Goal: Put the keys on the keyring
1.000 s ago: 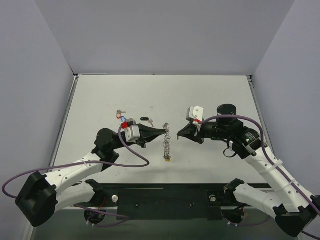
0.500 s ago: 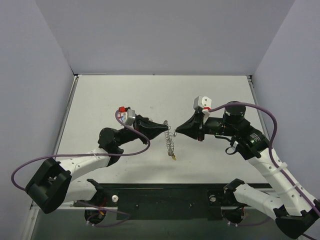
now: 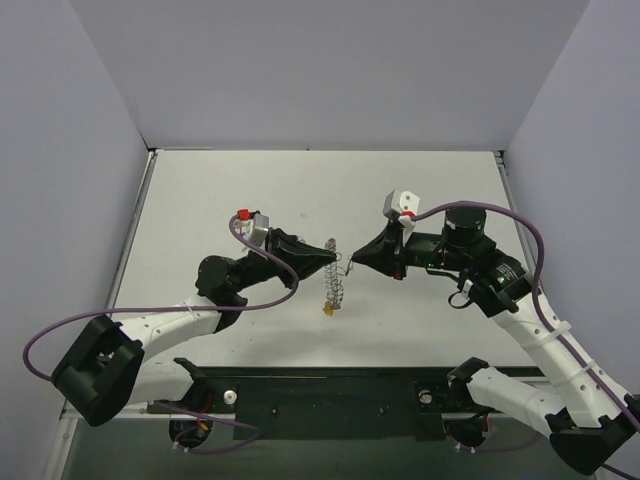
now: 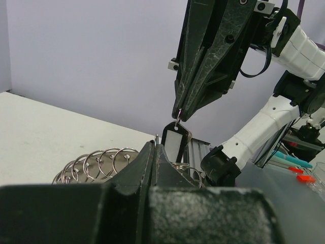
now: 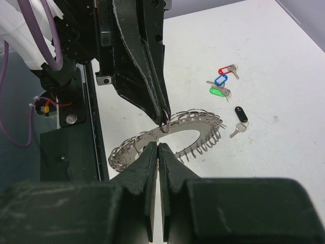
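Keyring [image 3: 335, 283] tail swung back to 6 o'clock, hanging over bench [image 3: 200, 200] ctr from L jaws shut on it, R jaws shut on black tag [image 4: 175, 142]; risk: sway misaligns rings, tag drops.

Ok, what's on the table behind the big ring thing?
Seen from the right wrist, beyond the keyring on the table lie a red-tagged key, blue-tagged key, green-tagged key and, nearest, black-tagged key. The left gripper hides whatever lies behind it.
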### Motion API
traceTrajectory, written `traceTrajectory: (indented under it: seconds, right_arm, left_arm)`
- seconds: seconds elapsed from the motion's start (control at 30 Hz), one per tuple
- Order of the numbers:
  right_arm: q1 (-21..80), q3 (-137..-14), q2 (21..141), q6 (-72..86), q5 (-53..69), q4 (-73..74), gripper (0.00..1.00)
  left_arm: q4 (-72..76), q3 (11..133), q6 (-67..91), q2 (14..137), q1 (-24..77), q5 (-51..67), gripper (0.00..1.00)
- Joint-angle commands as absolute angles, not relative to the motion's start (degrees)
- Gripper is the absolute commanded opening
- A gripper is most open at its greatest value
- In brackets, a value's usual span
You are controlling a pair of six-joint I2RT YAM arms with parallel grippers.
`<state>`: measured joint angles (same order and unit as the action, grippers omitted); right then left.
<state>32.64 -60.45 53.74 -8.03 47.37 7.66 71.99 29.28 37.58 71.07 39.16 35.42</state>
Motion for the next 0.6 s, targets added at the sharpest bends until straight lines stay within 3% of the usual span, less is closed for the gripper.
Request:
traceTrajectory:
  seconds: [0.0, 0.57]
  right_arm:
    - [32.87, -60.12, 53.96, -8.62, 47.02, 5.89, 0.0]
    - [34.54, -58.54, 55.63, -4.4, 45.97, 0.53, 0.0]
  left_arm:
    - [85.34, 31.82, 39.55, 70.49, 38.76, 35.95, 0.0]
    - [86.57, 31.73, 40.08, 70.93, 38.76, 36.47, 0.0]
